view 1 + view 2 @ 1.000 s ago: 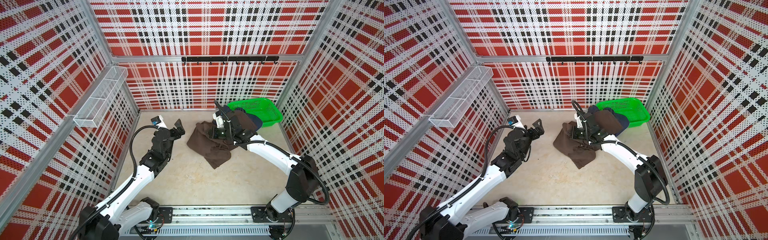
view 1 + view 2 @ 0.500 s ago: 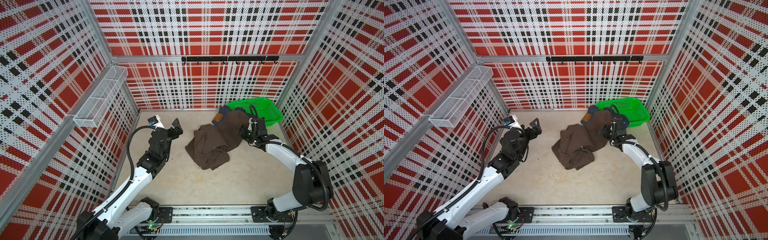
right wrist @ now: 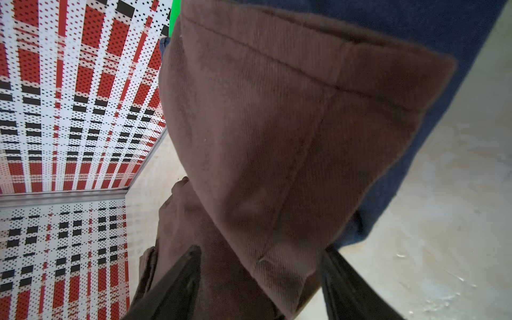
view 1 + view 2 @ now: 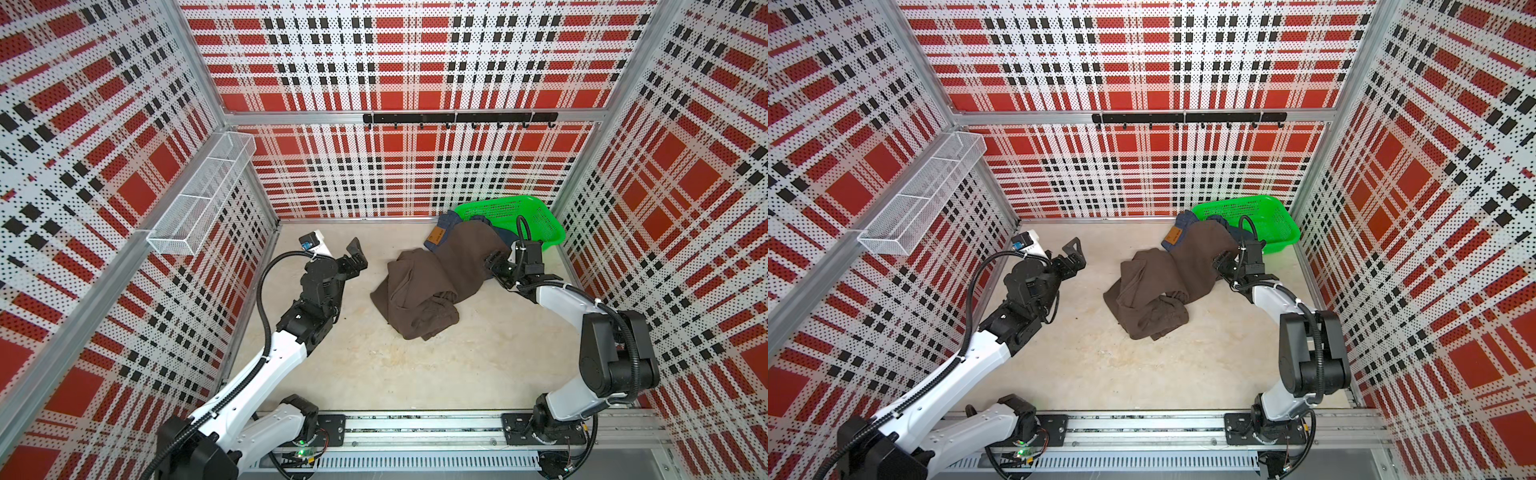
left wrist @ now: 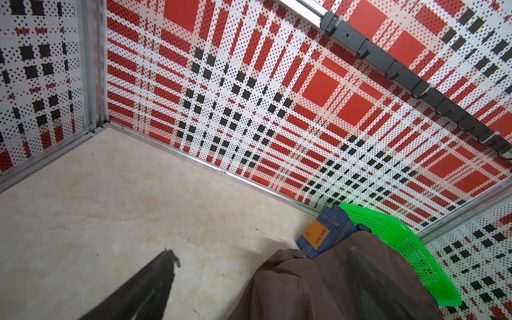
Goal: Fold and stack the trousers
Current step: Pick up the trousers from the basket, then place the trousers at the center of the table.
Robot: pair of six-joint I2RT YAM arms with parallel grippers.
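Since last second my right claw (image 4: 495, 264) swung right; I see it half-open astride the brown trousers (image 4: 419, 286), heaped on the surface (image 4: 415, 374) over the jeans (image 4: 439, 237) by the far-right basket (image 4: 540, 212); left claw (image 4: 358, 258) wide, empty.

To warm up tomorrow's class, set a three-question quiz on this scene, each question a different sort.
1. True or false: the left gripper holds the dark brown soft-fabric trousers.
2. The blue denim trousers with tan patch lie: A) by the green plastic mesh basket, partly under the brown pair; B) in the left gripper; C) folded alone.
3. Which gripper is at the brown trousers?
Key: 1 false; 2 A; 3 the right gripper.
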